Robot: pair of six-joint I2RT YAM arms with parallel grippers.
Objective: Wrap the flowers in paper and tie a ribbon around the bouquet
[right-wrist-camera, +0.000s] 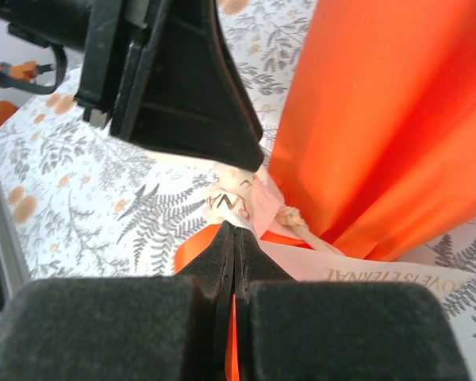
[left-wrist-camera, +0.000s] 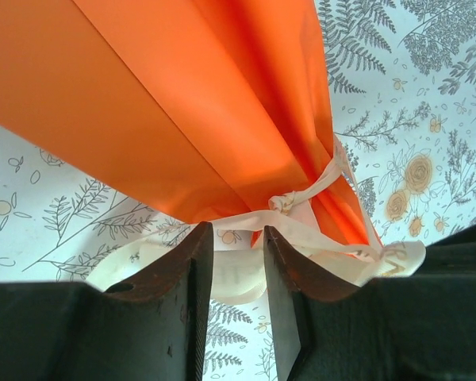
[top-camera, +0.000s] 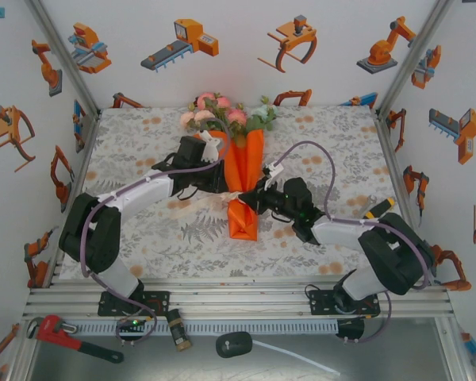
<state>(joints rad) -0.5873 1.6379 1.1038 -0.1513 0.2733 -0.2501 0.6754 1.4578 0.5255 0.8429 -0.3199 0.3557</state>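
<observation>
The bouquet (top-camera: 244,178) lies mid-table as an orange paper (left-wrist-camera: 143,103) cone, with the pink and cream flowers (top-camera: 222,111) at its far, wide end. A cream ribbon (left-wrist-camera: 238,274) is knotted around the cone's narrow waist (left-wrist-camera: 284,202). My left gripper (left-wrist-camera: 238,246) sits at the cone's left side, its jaws standing apart with a loop of ribbon lying in the gap. My right gripper (right-wrist-camera: 236,230) comes in from the right, shut on a printed end of the ribbon (right-wrist-camera: 381,278) just beside the knot. A black finger (right-wrist-camera: 198,103) of the left gripper hangs right above it.
The floral tablecloth (top-camera: 143,238) spreads left and right of the bouquet. A red pipe wrench (top-camera: 67,337), a small cylinder (top-camera: 178,333) and a black oval object (top-camera: 235,344) lie on the near ledge below the arm bases. Printed walls close in the sides and back.
</observation>
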